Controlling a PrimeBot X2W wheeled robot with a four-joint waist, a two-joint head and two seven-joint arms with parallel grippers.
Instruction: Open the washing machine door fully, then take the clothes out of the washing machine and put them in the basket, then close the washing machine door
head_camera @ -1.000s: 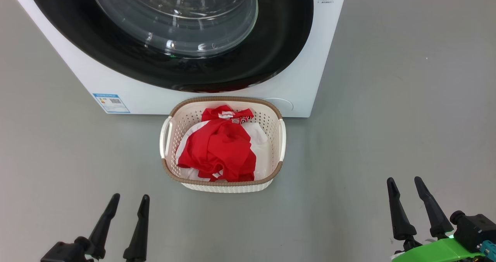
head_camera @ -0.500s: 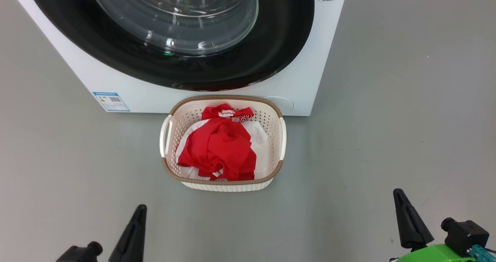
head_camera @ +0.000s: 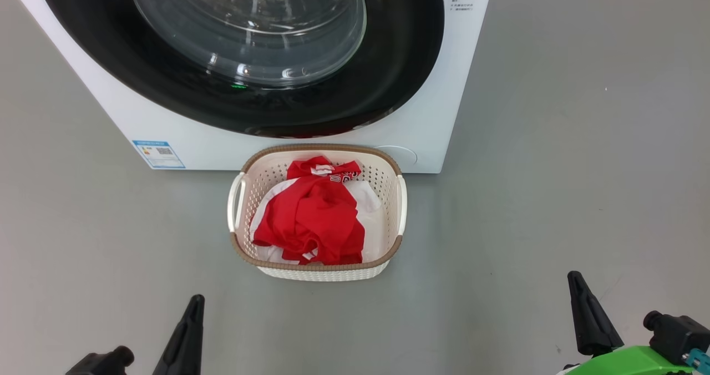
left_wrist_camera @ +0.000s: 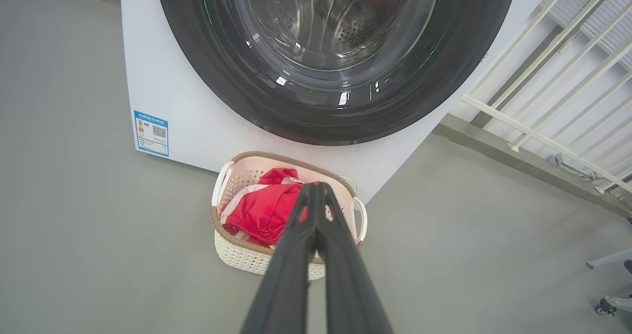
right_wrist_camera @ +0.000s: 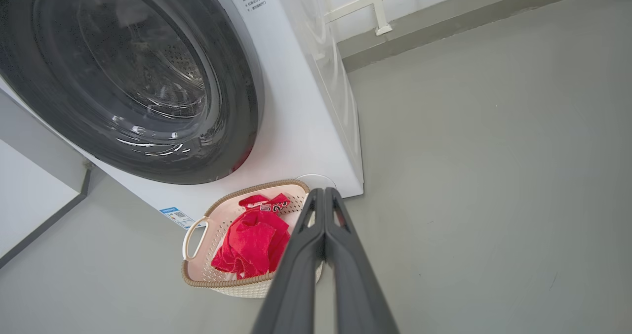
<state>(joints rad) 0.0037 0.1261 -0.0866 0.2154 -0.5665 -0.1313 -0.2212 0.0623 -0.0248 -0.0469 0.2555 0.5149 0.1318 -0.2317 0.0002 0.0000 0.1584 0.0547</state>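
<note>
The washing machine (head_camera: pixel 432 125) stands ahead with its black-rimmed door (head_camera: pixel 266 109) flush against the front, closed; the steel drum shows through the glass. Red and white clothes (head_camera: pixel 313 219) lie heaped in the cream basket (head_camera: pixel 383 256) on the floor just before the machine. My left gripper (head_camera: pixel 194 303) is low at the left, well short of the basket, fingers pressed together and holding nothing. My right gripper (head_camera: pixel 574 280) sits low at the right, also shut and holding nothing. In the wrist views each gripper (left_wrist_camera: pixel 313 188) (right_wrist_camera: pixel 323 193) shows its fingers meeting at the tips.
Bare grey floor (head_camera: pixel 554 170) surrounds the basket. A blue label (head_camera: pixel 158 153) marks the machine's lower left. A white railing (left_wrist_camera: pixel 558 92) stands beside the machine, and a caster foot (left_wrist_camera: pixel 610 304) sits at the far edge.
Both grippers have gone from open to shut and dropped lower in the head view. The head camera shifted slightly; basket and machine stayed put.
</note>
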